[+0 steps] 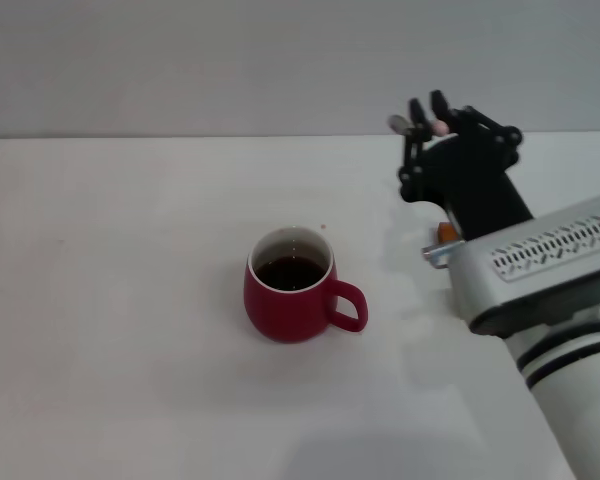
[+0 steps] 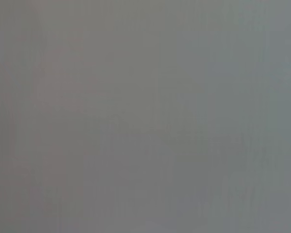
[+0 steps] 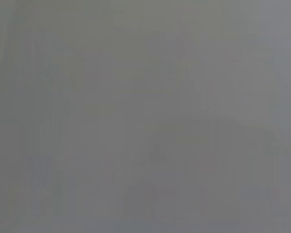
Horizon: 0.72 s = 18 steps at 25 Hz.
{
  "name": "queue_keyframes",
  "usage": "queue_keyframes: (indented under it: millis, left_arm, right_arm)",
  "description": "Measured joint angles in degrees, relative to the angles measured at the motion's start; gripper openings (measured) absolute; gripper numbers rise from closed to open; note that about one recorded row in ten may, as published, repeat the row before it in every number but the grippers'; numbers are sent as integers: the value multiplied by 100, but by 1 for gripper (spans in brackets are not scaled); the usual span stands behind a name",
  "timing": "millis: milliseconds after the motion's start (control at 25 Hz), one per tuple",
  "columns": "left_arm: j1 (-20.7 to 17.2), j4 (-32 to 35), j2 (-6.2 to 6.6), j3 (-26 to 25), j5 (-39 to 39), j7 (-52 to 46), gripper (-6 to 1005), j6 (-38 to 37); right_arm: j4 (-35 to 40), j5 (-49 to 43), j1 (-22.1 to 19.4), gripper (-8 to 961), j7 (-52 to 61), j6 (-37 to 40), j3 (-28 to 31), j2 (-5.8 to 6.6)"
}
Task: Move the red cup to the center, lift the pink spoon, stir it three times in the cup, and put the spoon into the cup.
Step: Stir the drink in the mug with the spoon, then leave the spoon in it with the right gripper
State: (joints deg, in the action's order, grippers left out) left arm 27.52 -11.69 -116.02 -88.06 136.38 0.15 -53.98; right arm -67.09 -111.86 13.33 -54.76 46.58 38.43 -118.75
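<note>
The red cup (image 1: 292, 290) stands near the middle of the white table, with dark liquid inside and its handle toward the right arm. My right gripper (image 1: 427, 110) is raised above the far right of the table, well behind and to the right of the cup. It is shut on the pink spoon (image 1: 397, 123), which lies crosswise between the fingers. The spoon's grey end sticks out toward the cup side, and a bit of pink shows at the other side. My left gripper is out of view. Both wrist views show only flat grey.
A small orange fitting sits on the right arm's black wrist. The table's far edge meets a grey wall behind the gripper.
</note>
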Motion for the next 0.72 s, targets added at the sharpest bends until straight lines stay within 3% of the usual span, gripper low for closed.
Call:
queue_keyframes:
  millis: [360,720]
  left_arm:
    - [-1,43,11,-11,-7,2,827,5]
    - [-10,44,18,-70,-7,3,827,11]
  right_arm:
    - [-1285,-14,-420,133,-685,-1587,392,1]
    - [-1805,7,-594,134,-781,-2645,712,-8]
